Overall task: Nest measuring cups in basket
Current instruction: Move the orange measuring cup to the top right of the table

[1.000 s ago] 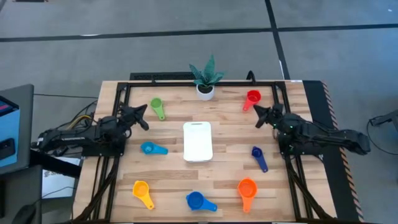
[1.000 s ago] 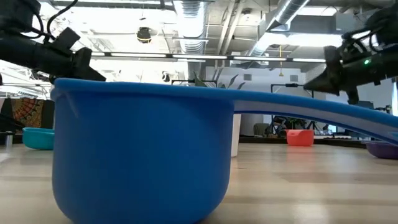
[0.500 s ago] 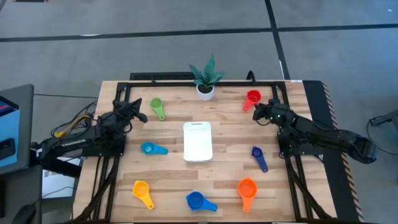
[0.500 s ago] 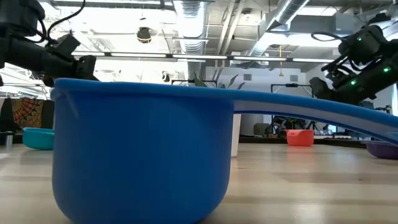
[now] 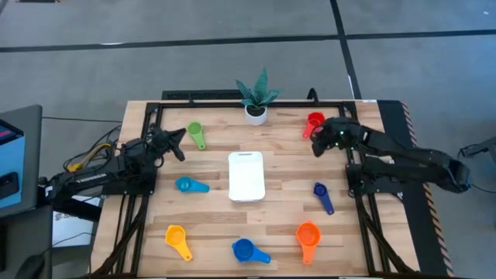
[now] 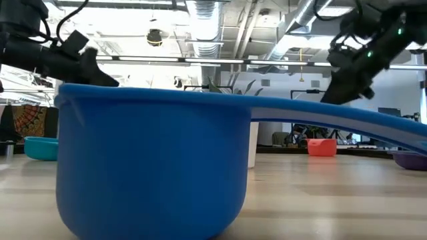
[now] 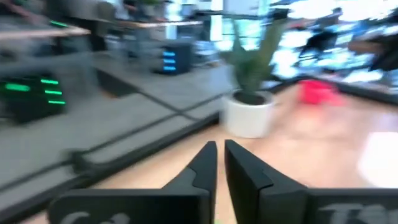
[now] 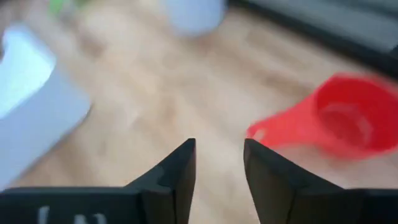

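The white basket [image 5: 246, 176] lies mid-table. Around it lie the measuring cups: green [image 5: 195, 133], red [image 5: 315, 122], light blue [image 5: 188, 185], navy [image 5: 323, 197], yellow [image 5: 177, 240], blue [image 5: 248, 251] and orange [image 5: 308, 236]. My right gripper [image 5: 317, 145] hovers open just near of the red cup [image 8: 348, 121]. Its fingers [image 8: 183, 165] tilt down beside the cup's handle [image 8: 270, 132] and touch nothing. My left gripper [image 5: 178, 144] hangs shut above the table, left of the green cup, with only a slit between its fingers [image 7: 205, 165].
A white plant pot [image 5: 256, 113] stands at the far edge between the green and red cups. A black frame [image 5: 232, 101] runs around the table. In the low view the blue cup [image 6: 153, 167] fills the foreground.
My right arm has kept its gripper at nearly the same place and height. Its gripper has tipped down toward the red cup. My left gripper drew back a little toward the table's left and has come back to where it was. No cup has moved.
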`<state>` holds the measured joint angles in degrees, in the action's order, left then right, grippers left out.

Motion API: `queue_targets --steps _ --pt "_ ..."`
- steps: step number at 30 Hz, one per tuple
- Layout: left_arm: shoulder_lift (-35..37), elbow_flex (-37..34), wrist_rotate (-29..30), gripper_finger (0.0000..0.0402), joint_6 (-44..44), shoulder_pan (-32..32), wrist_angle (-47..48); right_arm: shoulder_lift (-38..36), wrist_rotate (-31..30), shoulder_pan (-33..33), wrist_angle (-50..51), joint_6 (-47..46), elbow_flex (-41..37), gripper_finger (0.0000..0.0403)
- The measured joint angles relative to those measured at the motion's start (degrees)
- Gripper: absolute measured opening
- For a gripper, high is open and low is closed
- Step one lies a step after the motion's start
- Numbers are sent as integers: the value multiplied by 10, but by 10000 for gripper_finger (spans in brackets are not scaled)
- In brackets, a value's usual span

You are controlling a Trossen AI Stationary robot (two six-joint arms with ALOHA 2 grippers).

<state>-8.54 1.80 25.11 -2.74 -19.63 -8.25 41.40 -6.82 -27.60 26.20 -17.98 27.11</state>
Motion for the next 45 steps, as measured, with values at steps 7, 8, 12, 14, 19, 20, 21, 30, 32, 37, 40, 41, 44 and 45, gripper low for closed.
queue_targets --steps 7,8,12,14,19,20,21,30,32,37,40,41,44,45 --pt "0 1 -120 89 -121 47 0 43 -13 253 100 -164 45 143" --pt "0 1 -126 93 -131 58 -1 48 -27 294 98 -196 46 144" --pt "0 1 -117 98 -151 114 -4 77 -91 450 73 -311 46 150" --pt "-4 1 -96 98 -155 143 -17 100 -116 513 61 -364 47 153" --pt "-40 2 -48 98 -135 209 -81 182 -144 614 86 -494 71 153" --pt "-52 2 -36 98 -127 221 -90 201 -145 625 107 -512 84 152" --pt "-64 2 -21 98 -119 230 -99 218 -146 632 133 -526 99 151" --pt "-173 2 19 98 -107 285 -208 311 -144 651 328 -585 212 160" --pt "-207 2 23 98 -107 293 -242 311 -147 648 324 -583 219 163" --pt "-306 3 23 98 -104 305 -350 309 -136 630 313 -586 219 167" --pt "-366 7 24 99 -104 314 -396 310 -96 622 300 -587 219 167" --pt "-384 13 30 99 -104 317 -403 310 -79 621 292 -587 219 166" --pt "-454 54 71 98 -113 319 -407 310 -34 618 270 -587 219 167" --pt "-483 72 77 98 -110 318 -407 310 -22 615 268 -585 219 167"
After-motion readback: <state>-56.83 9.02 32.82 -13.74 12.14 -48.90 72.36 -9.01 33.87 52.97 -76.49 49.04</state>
